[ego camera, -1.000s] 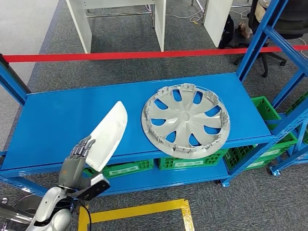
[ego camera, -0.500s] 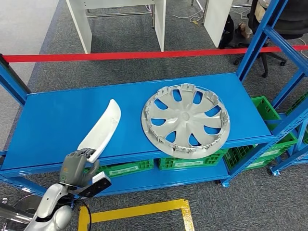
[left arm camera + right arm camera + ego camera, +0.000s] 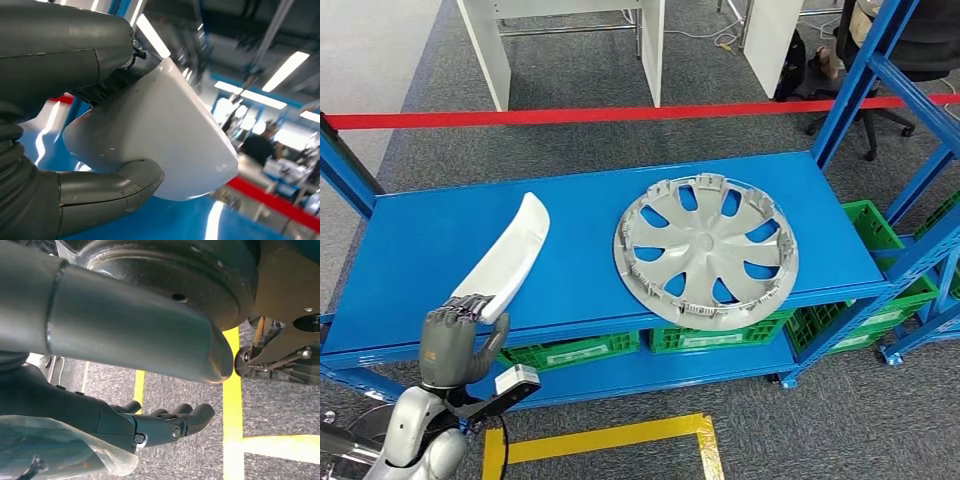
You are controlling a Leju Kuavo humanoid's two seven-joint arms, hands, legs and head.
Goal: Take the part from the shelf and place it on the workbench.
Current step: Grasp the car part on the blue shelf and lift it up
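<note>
A curved white plastic part (image 3: 503,259) is held at its near end by my left hand (image 3: 454,338), lifted over the front left of the blue shelf (image 3: 418,250). In the left wrist view the thumb and darker fingers (image 3: 109,187) clamp the white part (image 3: 166,135) from both sides. My right hand (image 3: 162,422) hangs beside my body over the grey carpet, fingers loosely extended and holding nothing. A grey wheel cover (image 3: 706,249) lies flat on the shelf's right half.
Green crates (image 3: 584,350) sit on the lower shelf level. Blue uprights (image 3: 860,75) frame the shelf at the right and left. A red barrier tape (image 3: 622,114) runs behind it. Yellow floor tape (image 3: 622,437) marks the carpet in front. White desk legs (image 3: 490,50) stand further back.
My left hand has drawn the white part leftward and toward me; the part has rotated onto its edge, looking narrower than a second ago.
</note>
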